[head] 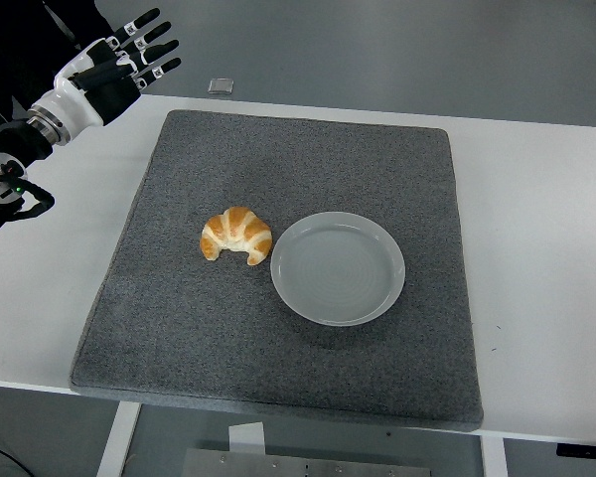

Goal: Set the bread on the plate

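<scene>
A golden croissant [236,236] lies on the grey mat [278,149], just left of an empty grey plate [338,267] and close to its rim. My left hand [129,58] is at the far left corner of the table, above the white surface beside the mat. Its fingers are spread and it holds nothing. It is far from the croissant. The right arm does not show.
A small grey object [220,85] lies on the floor beyond the table's far edge behind the mat. The white table [536,219] shows bare to the right of the mat.
</scene>
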Tool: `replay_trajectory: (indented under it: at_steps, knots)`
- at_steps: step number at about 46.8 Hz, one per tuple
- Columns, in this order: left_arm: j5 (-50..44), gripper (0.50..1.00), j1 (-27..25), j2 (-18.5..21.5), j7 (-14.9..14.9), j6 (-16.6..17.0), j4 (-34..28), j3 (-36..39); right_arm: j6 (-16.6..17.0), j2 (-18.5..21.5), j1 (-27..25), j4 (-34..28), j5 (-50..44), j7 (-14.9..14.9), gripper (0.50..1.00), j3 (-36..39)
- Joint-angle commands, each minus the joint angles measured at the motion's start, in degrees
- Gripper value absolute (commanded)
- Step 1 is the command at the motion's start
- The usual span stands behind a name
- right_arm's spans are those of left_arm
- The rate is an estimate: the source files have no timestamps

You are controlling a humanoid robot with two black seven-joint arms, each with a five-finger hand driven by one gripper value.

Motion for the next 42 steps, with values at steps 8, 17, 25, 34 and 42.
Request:
replay_trajectory:
  at_steps: [8,17,25,34,42]
  knots:
    - [0.1,0.992,-0.68,0.02,0.08,0.39,0.0,0.18,0.0,0.0,0.0,0.0,0.0,0.0,0.952,0.0]
    - [3.87,0.986,-1.38,0.19,0.08,0.48,-0.35,0.88,0.0,0.0,0.0,0.0,0.0,0.0,0.952,0.0]
    - [16.08,0.981,-1.73,0.28,0.08,0.48,-0.7,0.27,0.0,0.0,0.0,0.0,0.0,0.0,0.952,0.0]
    - [22.41,0.986,-2.0,1.16,0.17,0.3,-4.3,0.88,0.0,0.0,0.0,0.0,0.0,0.0,0.952,0.0]
    - [32.95,0.986,-2.17,3.79,0.17,0.3,-11.06,0.7,0.0,0.0,0.0,0.0,0.0,0.0,0.952,0.0]
